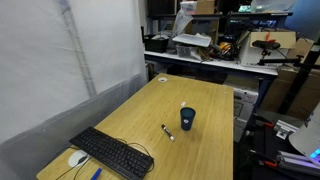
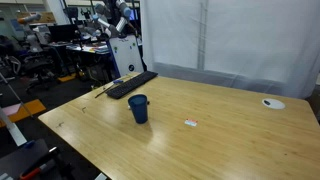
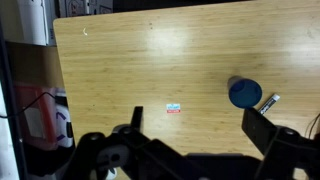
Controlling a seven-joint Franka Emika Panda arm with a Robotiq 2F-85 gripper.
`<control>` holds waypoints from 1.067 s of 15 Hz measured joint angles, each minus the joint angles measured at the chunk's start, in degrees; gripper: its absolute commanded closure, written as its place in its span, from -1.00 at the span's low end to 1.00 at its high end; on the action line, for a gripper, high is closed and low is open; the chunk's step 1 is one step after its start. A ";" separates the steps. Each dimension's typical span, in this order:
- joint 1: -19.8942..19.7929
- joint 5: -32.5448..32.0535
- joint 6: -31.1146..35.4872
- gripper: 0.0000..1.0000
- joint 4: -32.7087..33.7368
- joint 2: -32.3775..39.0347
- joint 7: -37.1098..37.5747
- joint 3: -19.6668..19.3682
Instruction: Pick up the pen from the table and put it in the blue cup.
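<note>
On the wooden desk [image 1: 205,95], a short pen [image 1: 167,132], pale with a dark end, lies flat just beside the upright dark-blue cup [image 1: 187,118]. A small label [image 3: 173,108] lies near. A black keyboard [image 1: 112,152] and white cable-hole cover [image 1: 78,158] sit well apart. The pincer [image 3: 195,120] hangs above, spread wide and empty.

The hand [image 3: 193,118] is cut off at the wrist view's lower edge (sticker [image 3: 173,108] too small to read).
</note>
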 measured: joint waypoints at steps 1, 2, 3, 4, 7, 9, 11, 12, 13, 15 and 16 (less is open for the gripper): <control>0.00 0.00 0.03 -1.00 0.06 -0.05 0.01 0.00; 0.02 0.00 0.03 -1.00 0.04 -0.06 0.01 0.00; 0.10 0.20 0.03 -1.00 -0.11 -0.04 0.30 0.00; 0.29 0.74 0.03 -1.00 -0.39 0.06 1.17 0.04; 1.46 3.66 0.08 -1.00 -1.97 0.47 6.15 0.99; 2.30 6.29 0.29 -1.00 -2.76 0.81 10.20 2.04; 2.95 8.95 1.00 -1.00 -3.19 1.20 14.08 2.95; 3.11 10.01 1.84 -1.00 -3.48 1.37 15.85 3.34; 3.19 10.88 3.25 -1.00 -3.95 1.47 17.33 3.66; 3.33 11.99 6.76 -1.00 -5.34 2.01 19.35 4.28; 3.44 12.21 8.58 -1.00 -6.13 2.54 20.12 4.62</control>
